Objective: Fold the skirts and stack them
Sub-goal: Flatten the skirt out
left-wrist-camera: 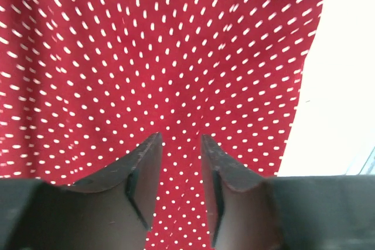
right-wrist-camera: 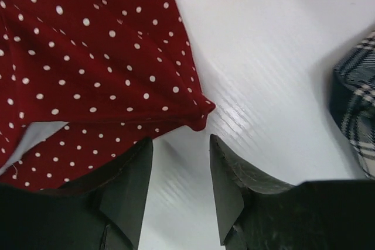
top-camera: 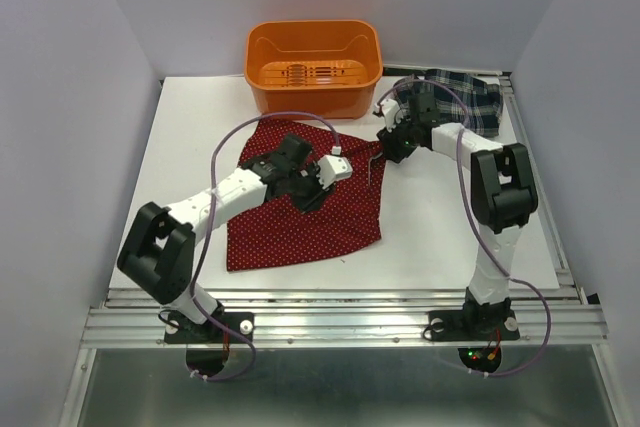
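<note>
Red skirt (top-camera: 290,232) spread under L tool (left-wrist-camera: 179,139), R tool (right-wrist-camera: 180,140) by corner; both part-open, empty

An orange bin (top-camera: 313,97) stands at the white table's (top-camera: 430,237) far edge.

You've got the red dotted skirt (top-camera: 300,217) spread flat mid-table (top-camera: 450,237), left gripper (top-camera: 312,192) over its middle, right gripper (top-camera: 386,150) at its 1 o'clock corner, plaid skirt (top-camera: 472,99) bunched at the table's 2 o'clock, orange bin (top-camera: 313,72) at 12 o'clock.
</note>
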### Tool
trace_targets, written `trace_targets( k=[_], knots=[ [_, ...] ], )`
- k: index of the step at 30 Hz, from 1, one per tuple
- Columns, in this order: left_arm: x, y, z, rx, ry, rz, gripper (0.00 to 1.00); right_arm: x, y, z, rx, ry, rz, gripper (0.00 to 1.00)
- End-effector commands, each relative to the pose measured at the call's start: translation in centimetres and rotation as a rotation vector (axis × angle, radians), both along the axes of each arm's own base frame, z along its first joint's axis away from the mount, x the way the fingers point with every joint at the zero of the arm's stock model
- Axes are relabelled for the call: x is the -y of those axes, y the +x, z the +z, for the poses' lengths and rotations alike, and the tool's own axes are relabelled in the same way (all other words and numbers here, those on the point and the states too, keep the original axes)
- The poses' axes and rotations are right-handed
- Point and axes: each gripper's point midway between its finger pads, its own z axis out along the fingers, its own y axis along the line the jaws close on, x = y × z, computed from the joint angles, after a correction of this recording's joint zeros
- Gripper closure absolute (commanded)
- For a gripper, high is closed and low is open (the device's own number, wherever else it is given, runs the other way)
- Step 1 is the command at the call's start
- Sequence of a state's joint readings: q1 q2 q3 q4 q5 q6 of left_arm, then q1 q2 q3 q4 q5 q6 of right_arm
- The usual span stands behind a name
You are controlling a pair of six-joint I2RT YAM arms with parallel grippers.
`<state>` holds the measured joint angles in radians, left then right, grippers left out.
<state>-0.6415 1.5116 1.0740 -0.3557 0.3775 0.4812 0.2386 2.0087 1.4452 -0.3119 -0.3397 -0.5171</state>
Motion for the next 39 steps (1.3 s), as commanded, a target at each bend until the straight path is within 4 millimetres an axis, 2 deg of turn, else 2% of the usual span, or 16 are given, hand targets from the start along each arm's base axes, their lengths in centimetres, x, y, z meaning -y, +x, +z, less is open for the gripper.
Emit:
trace_targets(
  k=[1, 5, 7, 9, 14, 18, 21, 22, 24, 25, 26, 28, 29, 31, 34, 39],
  knots=[
    [-2.8, 0.5, -4.7, -0.1, 0.149, 0.083, 0.59, -1.7, 1.9, 1.4, 0.08, 0.033, 0.16, 0.51],
    [-5.2, 0.7, -6.9, -0.213, 0.173, 0.142, 0.65, -1.5, 1.5, -0.5, 0.029, 0.001, 0.198, 0.69],
    [-6.5, 0.9, -7.7, -0.23, 0.21, 0.16, 0.71, -1.2, 0.8, -1.0, 0.021, -0.012, 0.2, 0.88],
    [-8.8, 1.5, -9.0, -0.244, 0.263, 0.196, 0.75, -1.1, -0.5, -1.1, -0.009, 0.004, 0.19, 0.98],
    [-14.6, 3.7, -11.0, -0.238, 0.385, 0.28, 0.82, -2.4, -6.8, -0.6, -0.173, 0.159, 0.189, 0.99],
    [-18.4, 6.2, -10.3, -0.142, 0.467, 0.309, 0.81, -4.4, -12.5, 0.3, -0.343, 0.281, 0.192, 0.99],
    [-18.6, 8.1, -7.4, -0.062, 0.415, 0.278, 0.67, -7.1, -16.5, 3.2, -0.454, 0.408, 0.189, 0.97],
    [-17.9, 8.8, -4.6, 0.006, 0.366, 0.259, 0.64, -7.4, -16.8, 3.9, -0.467, 0.44, 0.179, 0.92],
    [-15.5, 8.0, -1.3, 0.053, 0.244, 0.159, 0.54, -7.6, -16.9, 5.2, -0.469, 0.464, 0.156, 0.7],
    [-14.9, 7.1, 1.7, 0.116, 0.207, 0.11, 0.51, -7.5, -16.3, 5.9, -0.438, 0.454, 0.142, 0.68],
    [-13.2, 5.9, 2.8, 0.134, 0.17, 0.038, 0.48, -6.7, -15.5, 6.7, -0.361, 0.407, 0.116, 0.62],
    [-11.9, 2.6, 4.4, 0.169, 0.178, -0.069, 0.47, -5.7, -14.4, 7.2, -0.268, 0.346, 0.101, 0.51],
    [-10.3, 0.6, 4.3, 0.174, 0.189, -0.153, 0.47, -4.9, -13.7, 7.3, -0.222, 0.302, 0.071, 0.51],
    [-9.6, -2.9, 4.3, 0.172, 0.207, -0.243, 0.46, -4.2, -13.2, 7.1, -0.188, 0.244, 0.076, 0.51],
    [-8.5, -8.2, 1.4, 0.119, 0.241, -0.397, 0.42, -3.6, -12.8, 6.3, -0.18, 0.187, 0.095, 0.51],
    [-6.6, -12.0, -1.7, 0.1, 0.302, -0.509, 0.4, -3.8, -13.3, 4.9, -0.199, 0.142, 0.132, 0.48]
  ],
)
